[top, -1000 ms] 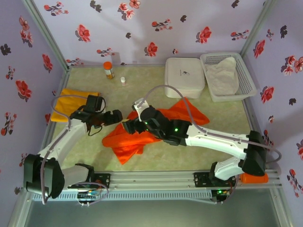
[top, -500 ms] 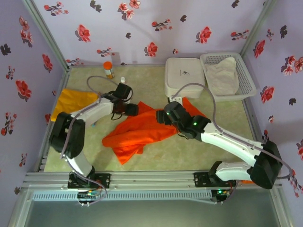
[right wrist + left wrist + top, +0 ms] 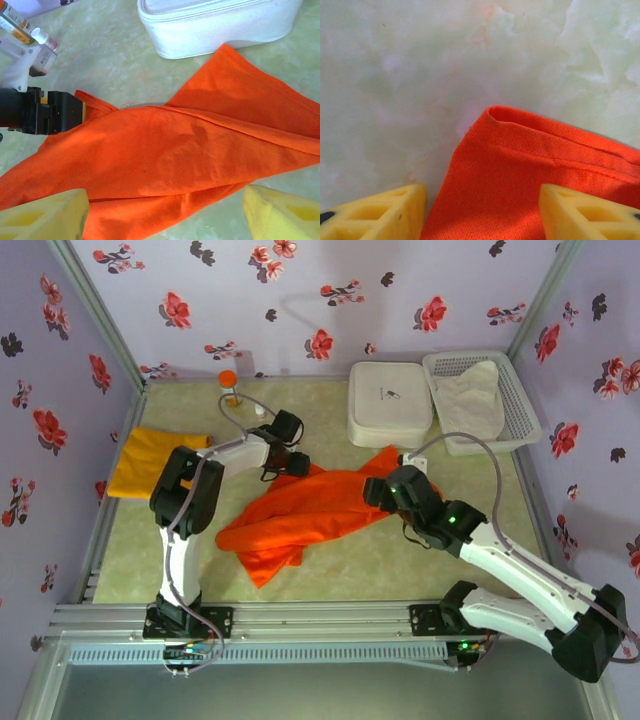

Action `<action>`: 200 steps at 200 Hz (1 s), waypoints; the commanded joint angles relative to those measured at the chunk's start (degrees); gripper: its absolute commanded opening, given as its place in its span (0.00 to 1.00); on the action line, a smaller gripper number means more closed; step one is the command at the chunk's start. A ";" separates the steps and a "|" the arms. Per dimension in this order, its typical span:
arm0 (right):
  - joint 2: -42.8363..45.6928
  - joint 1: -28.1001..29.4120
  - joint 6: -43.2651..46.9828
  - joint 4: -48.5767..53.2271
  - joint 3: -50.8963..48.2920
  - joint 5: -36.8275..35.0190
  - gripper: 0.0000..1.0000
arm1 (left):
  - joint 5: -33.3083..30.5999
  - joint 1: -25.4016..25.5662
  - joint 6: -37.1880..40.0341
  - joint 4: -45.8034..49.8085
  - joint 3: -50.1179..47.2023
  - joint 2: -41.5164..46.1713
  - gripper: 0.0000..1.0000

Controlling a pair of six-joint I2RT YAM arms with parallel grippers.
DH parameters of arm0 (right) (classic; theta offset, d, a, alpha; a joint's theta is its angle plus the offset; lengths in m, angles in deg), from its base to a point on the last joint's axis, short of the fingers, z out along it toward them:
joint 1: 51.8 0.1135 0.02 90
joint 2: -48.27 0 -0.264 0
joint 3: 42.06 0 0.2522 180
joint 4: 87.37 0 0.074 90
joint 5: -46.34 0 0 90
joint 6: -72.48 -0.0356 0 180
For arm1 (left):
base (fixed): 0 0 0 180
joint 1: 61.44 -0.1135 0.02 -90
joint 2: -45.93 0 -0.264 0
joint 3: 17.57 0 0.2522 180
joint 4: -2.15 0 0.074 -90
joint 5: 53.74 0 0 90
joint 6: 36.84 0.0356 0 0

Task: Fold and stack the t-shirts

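Observation:
The orange-red t-shirt [image 3: 310, 512] lies crumpled and stretched across the middle of the table. The mustard t-shirt [image 3: 150, 458] lies flat at the left edge. My left gripper [image 3: 299, 463] sits at the orange-red shirt's far left corner. In the left wrist view the left gripper [image 3: 482, 222] is open, with its yellow fingers [image 3: 375, 215] either side of a hemmed corner of the shirt [image 3: 520, 175]. My right gripper [image 3: 370, 494] hovers over the shirt's right part. In the right wrist view the right gripper [image 3: 165, 220] is open, its wide-apart fingers [image 3: 282, 210] above the orange-red cloth [image 3: 165, 145].
A white zipped case [image 3: 389, 402] and a white basket [image 3: 482, 400] holding pale cloth stand at the back right. An orange-capped bottle [image 3: 229, 386] and a small white bottle [image 3: 260, 410] stand at the back. The case [image 3: 215, 25] lies just beyond the shirt.
The left arm swung from the left side to the shirt's far left corner. The right gripper moved right along the shirt, which lies much as before.

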State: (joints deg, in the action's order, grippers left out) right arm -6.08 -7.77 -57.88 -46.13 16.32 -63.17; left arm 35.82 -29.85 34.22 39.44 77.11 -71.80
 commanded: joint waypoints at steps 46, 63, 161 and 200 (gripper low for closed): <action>0.91 -3.78 -5.50 5.30 -1.50 -3.02 0.79 | -4.46 0.23 1.02 2.63 4.83 -2.47 0.03; 0.75 -5.18 -6.02 5.21 -1.94 -2.11 0.79 | -6.64 -0.74 1.61 3.52 5.33 -0.49 0.00; 1.29 -7.82 -5.79 5.50 -2.52 0.02 0.79 | -6.98 -9.84 0.84 8.82 11.26 4.85 0.00; 2.71 -8.66 -5.45 6.66 -2.67 -0.60 0.79 | -6.94 -12.07 0.47 8.80 11.09 3.89 0.09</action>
State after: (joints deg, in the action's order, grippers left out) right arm -4.94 -15.46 -62.78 -41.43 14.35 -63.12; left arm 30.20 -40.63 34.51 46.17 87.56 -67.78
